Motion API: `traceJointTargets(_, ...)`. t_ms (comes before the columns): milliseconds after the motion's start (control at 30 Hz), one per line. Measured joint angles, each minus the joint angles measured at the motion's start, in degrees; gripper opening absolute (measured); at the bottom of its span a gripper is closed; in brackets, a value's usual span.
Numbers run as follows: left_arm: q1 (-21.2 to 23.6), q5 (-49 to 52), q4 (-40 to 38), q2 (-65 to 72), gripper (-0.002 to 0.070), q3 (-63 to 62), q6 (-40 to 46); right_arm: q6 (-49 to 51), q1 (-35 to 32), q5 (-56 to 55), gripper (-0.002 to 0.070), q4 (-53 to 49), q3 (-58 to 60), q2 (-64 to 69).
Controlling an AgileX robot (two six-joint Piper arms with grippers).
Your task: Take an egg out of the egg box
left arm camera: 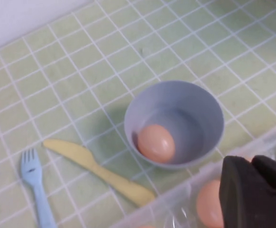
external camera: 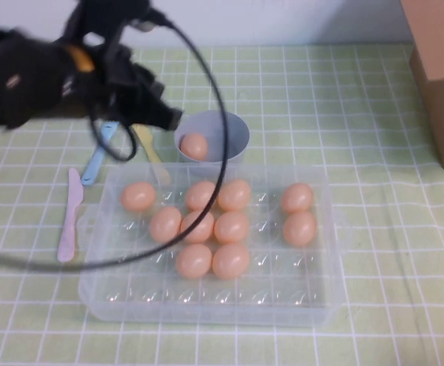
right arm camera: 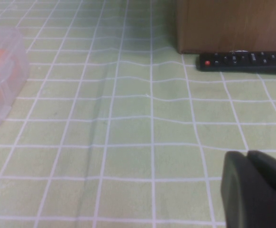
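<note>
The clear egg box [external camera: 207,306] sits in the middle of the table with several peach-orange eggs [external camera: 232,226] in its cups. One more egg [external camera: 194,146] lies in the grey-blue bowl [external camera: 233,130] just behind the box. My left gripper [external camera: 172,118] hovers above the table left of the bowl, shut and empty. The left wrist view shows it [left arm camera: 252,159] above the box's far wall [left arm camera: 185,192], with the egg in the bowl [left arm camera: 155,142] ahead. My right gripper [right arm camera: 248,153] is shut and empty, low over the cloth right of the box [right arm camera: 3,90].
A pink knife [external camera: 69,217] and a blue fork [external camera: 98,152] lie left of the box, and a yellow knife lies behind it. A cardboard box [external camera: 443,69] stands at the far right with a black remote [right arm camera: 244,61] beside it. A black cable [external camera: 220,137] loops over the tray.
</note>
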Motion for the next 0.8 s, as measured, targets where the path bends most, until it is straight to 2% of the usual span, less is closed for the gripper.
traceJointTargets(400, 0.0, -14.36, -0.41, -42.38, 0.0, 37.22, -1.74, 0.0, 0.0, 0.0, -0.0017, 0.0, 0.0, 0.0)
traceJointTargets(600, 0.0, -14.36, 2.4, -59.69, 0.0, 47.68, -2.01, 0.0, 0.0, 0.0, -0.0017, 0.0, 0.0, 0.0)
traceJointTargets(800, 0.0, -10.32, 3.02, -71.32, 0.0, 50.94, -2.22, 0.0, 0.0, 0.0, -0.0017, 0.0, 0.0, 0.0)
